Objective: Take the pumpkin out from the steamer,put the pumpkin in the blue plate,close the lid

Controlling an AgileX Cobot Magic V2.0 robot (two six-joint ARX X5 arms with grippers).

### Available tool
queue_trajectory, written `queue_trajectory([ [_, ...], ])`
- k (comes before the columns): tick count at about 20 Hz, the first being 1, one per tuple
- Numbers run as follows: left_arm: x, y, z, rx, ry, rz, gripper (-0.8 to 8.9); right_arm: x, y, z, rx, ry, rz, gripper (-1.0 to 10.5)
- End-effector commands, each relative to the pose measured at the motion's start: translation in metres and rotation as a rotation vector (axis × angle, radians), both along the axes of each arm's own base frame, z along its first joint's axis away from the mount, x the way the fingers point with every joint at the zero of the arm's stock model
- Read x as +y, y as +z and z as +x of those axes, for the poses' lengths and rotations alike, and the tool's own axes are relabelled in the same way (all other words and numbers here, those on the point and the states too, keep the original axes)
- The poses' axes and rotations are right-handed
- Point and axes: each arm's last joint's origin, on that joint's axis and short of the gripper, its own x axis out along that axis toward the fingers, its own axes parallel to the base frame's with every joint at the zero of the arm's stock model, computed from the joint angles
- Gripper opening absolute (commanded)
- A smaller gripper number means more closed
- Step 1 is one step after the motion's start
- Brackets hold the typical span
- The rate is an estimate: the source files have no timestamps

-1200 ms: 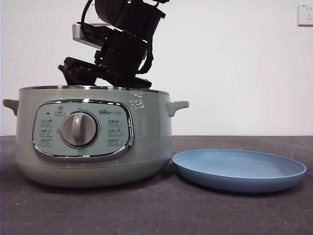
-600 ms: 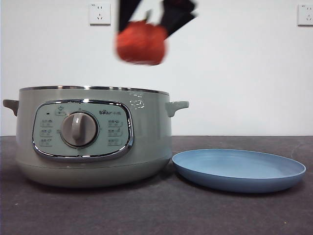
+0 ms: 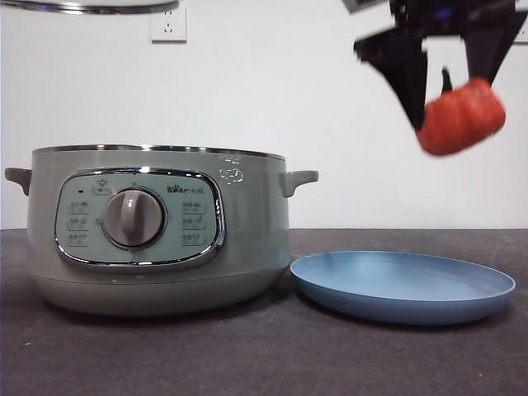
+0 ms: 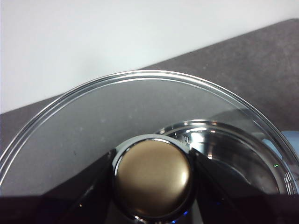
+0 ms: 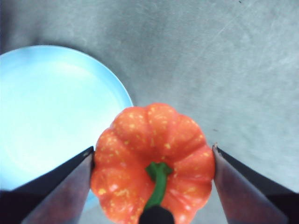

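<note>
My right gripper (image 3: 450, 87) is shut on the orange-red pumpkin (image 3: 460, 116) and holds it high in the air, above the right part of the blue plate (image 3: 403, 285). In the right wrist view the pumpkin (image 5: 153, 161) sits between the jaws, green stem up, with the plate (image 5: 51, 107) below and to one side. The sage-green steamer (image 3: 157, 227) stands open at the left. My left gripper (image 4: 153, 175) is shut on the knob of the glass lid (image 4: 93, 126) and holds it above the steamer; the lid's chrome rim (image 3: 91, 7) shows at the top left.
The dark table (image 3: 264, 355) runs in front of the steamer and plate. A white wall with sockets (image 3: 167, 23) is behind. The steamer's shiny inside (image 4: 233, 154) shows through the lid.
The right gripper has lifted the pumpkin out of the steamer and carried it right, from above the pot to above the plate. The lid's rim has come into view at top left.
</note>
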Motion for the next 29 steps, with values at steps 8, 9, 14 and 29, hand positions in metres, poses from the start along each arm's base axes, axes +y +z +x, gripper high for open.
queue_trajectory([
  [8, -0.005, 0.004, 0.010, -0.041, -0.002, -0.019, -0.06, -0.002, -0.117, -0.002, 0.028, 0.093, 0.257, -0.1],
  [9, -0.005, 0.004, 0.010, -0.041, -0.002, -0.019, -0.06, -0.002, -0.121, -0.003, 0.040, 0.102, 0.281, 0.1],
  [14, -0.005, 0.003, 0.011, -0.038, -0.002, -0.017, -0.06, -0.007, -0.123, -0.001, 0.080, 0.109, 0.338, 2.3],
  [29, -0.011, 0.000, 0.017, -0.012, -0.073, -0.032, -0.06, -0.018, -0.082, -0.014, 0.004, 0.159, 0.488, 5.1],
])
